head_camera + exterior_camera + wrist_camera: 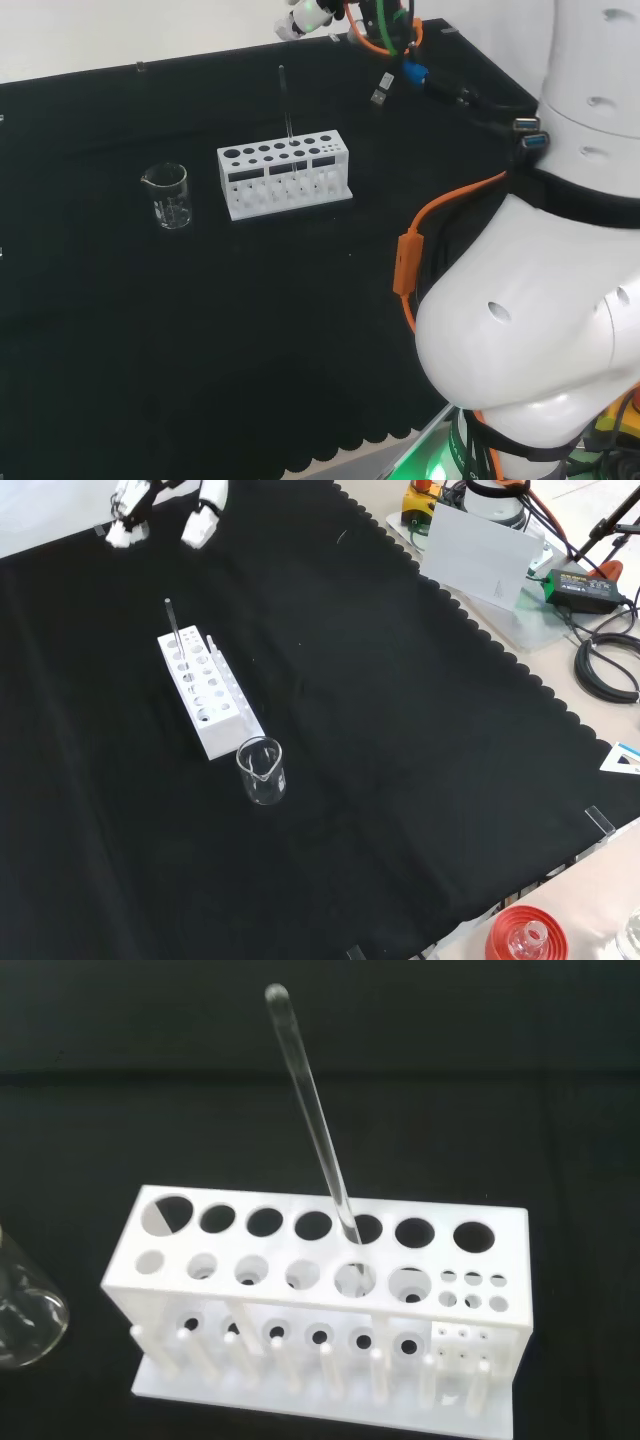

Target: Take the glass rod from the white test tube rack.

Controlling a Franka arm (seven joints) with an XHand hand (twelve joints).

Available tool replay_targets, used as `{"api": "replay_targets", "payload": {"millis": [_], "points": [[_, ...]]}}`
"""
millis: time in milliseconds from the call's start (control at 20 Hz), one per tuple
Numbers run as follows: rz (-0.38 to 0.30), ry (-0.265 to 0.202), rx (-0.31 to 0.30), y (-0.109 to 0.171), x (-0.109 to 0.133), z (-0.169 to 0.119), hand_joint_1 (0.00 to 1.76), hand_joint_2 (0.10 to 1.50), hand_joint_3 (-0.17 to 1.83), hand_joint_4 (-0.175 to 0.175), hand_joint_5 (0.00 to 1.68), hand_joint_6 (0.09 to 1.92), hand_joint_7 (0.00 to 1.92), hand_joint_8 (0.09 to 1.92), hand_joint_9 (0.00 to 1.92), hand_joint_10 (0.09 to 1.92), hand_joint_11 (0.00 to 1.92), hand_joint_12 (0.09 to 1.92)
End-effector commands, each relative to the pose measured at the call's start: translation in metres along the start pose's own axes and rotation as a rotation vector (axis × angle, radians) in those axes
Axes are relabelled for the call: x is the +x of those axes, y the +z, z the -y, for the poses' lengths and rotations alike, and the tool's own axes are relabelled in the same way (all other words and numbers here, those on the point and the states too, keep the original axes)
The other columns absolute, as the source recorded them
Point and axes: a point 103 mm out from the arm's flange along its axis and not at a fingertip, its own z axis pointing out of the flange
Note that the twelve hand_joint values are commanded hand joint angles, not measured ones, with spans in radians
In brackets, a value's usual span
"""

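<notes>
White fingers of the hand (pixel 200 520) are seen at the top edge of the front view, above the black cloth (pixel 380 740), holding nothing; how far they are opened cannot be told. Nearest in the front view, a red ribbed ring (pixel 527 935) is placed beyond the cloth's scalloped edge. Farther, a clear beaker (pixel 261 771) is set just beside the white rack (pixel 200 692). The glass rod (pixel 173 628) is standing slightly tilted in a hole at the rack's far end. Cables (pixel 606 665) are lying on the pale bench at the right.
</notes>
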Motion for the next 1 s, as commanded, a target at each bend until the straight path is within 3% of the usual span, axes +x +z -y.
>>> {"api": "replay_targets", "payload": {"millis": [50,1000], "points": [[0.003,-0.022,0.031,0.020,-0.003,-0.017,0.39,0.93,0.39,-0.027,0.31,0.09,0.39,0.88,0.60,0.85,0.48,1.35],[0.002,-0.007,0.110,0.048,0.007,-0.024,0.39,0.93,0.39,-0.036,0.32,0.09,0.45,0.88,0.65,0.84,0.54,1.34]]}}
